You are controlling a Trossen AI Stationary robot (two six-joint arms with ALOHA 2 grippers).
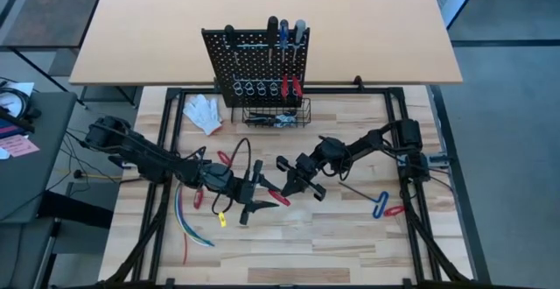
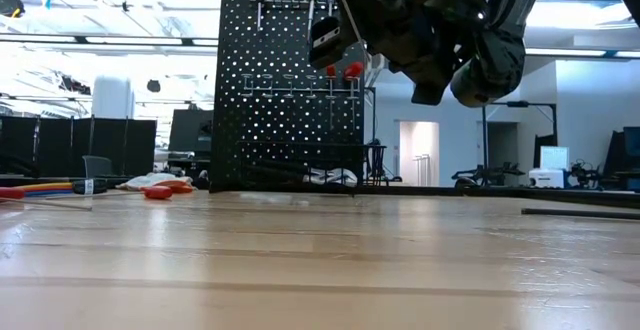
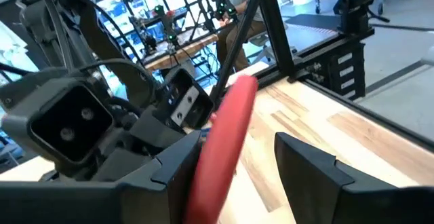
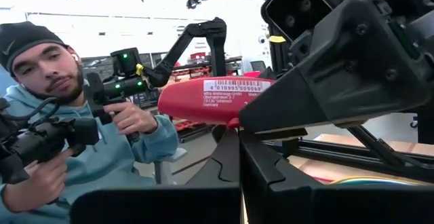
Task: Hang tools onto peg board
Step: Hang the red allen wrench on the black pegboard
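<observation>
- Currently both grippers meet mid-table, in front of the peg board [image 1: 258, 61], raised off the surface.
- Left gripper [image 1: 255, 197]: reaches in from the left; fingers spread, w/ the red handle [image 3: 222, 146] lying between them against one finger [image 3: 156, 183]; other finger [image 3: 319, 166] stands apart from it.
- Right gripper [image 1: 293, 179]: comes in from the right, meeting the left one. Red handle w/ white barcode label [image 4: 234, 87] sits just beyond its fingers; they're closed together.
- Red-handled tool [image 1: 278, 198]: held up between the two grippers, roughly level, off the table.
- Peg board: upright at the far edge of the wood table [image 1: 350, 236]; dark-handled screwdrivers [image 1: 284, 33] along its top, row of metal rings [image 1: 258, 88] w/ red-handled pliers [image 1: 291, 86] at its right end, wire basket [image 1: 276, 114] at its foot.
- Blue T-handle hex key [image 1: 378, 203]: flat on table, right side, near the right arm.
- White glove [image 1: 203, 114]: left of the basket.
- Coloured wires [image 1: 188, 223]: near-left, under the left arm.
- Person in a teal hoodie [image 4: 88, 149]: beyond the table, holding a dark controller [image 4: 112, 91].
</observation>
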